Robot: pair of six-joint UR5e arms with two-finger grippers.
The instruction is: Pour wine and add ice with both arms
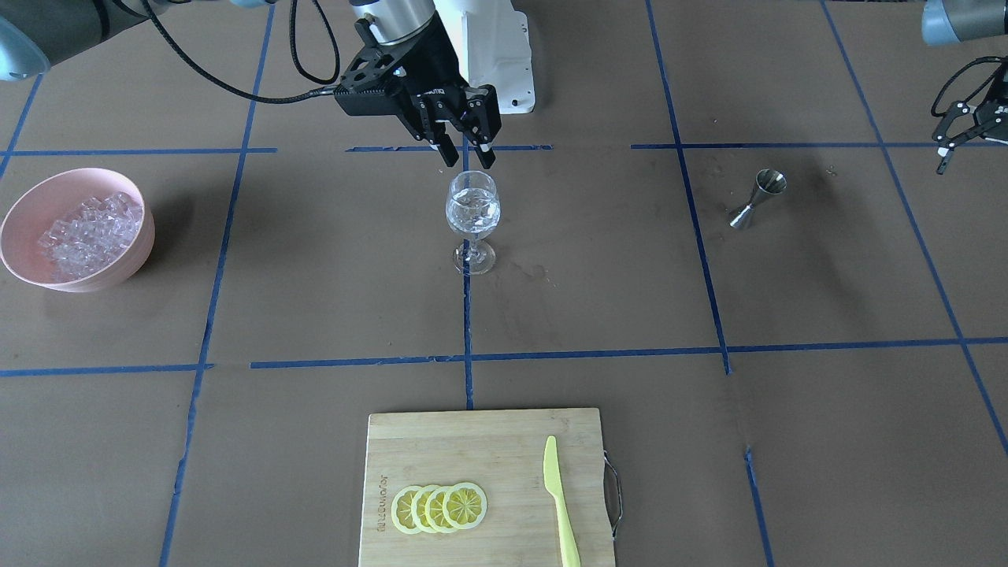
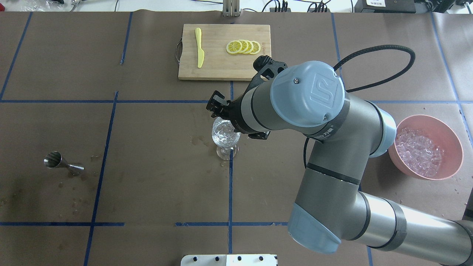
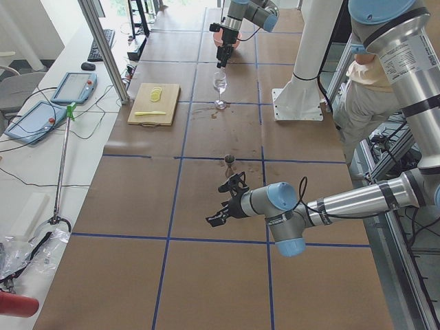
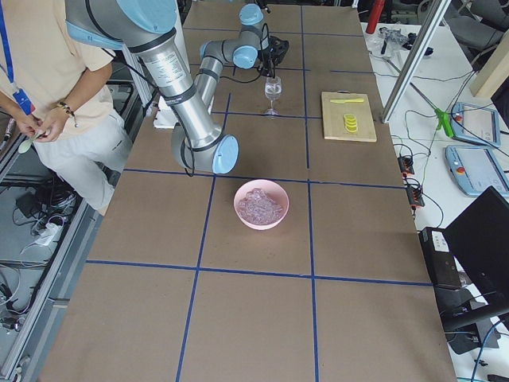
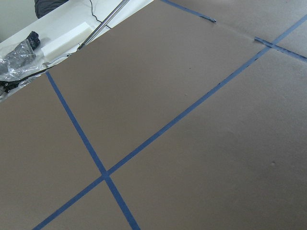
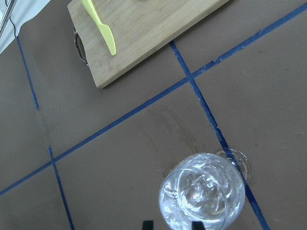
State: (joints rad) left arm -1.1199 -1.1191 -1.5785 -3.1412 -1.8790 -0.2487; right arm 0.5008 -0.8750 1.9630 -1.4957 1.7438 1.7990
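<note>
- I read the right gripper (image 1: 469,157) as spread and empty above the wine glass (image 1: 472,209) (clear contents indistinct).
- Left gripper (image 1: 962,126) is cropped at the front view's edge, but the left view shows it open and empty.

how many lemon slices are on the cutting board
4 lemon slices, overlapping in one row on the wooden cutting board, apart from the yellow knife; one tucked fully underneath would be hidden.

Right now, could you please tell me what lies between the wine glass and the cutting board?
Only bare table crossed by blue tape, in the front-facing view.
</note>
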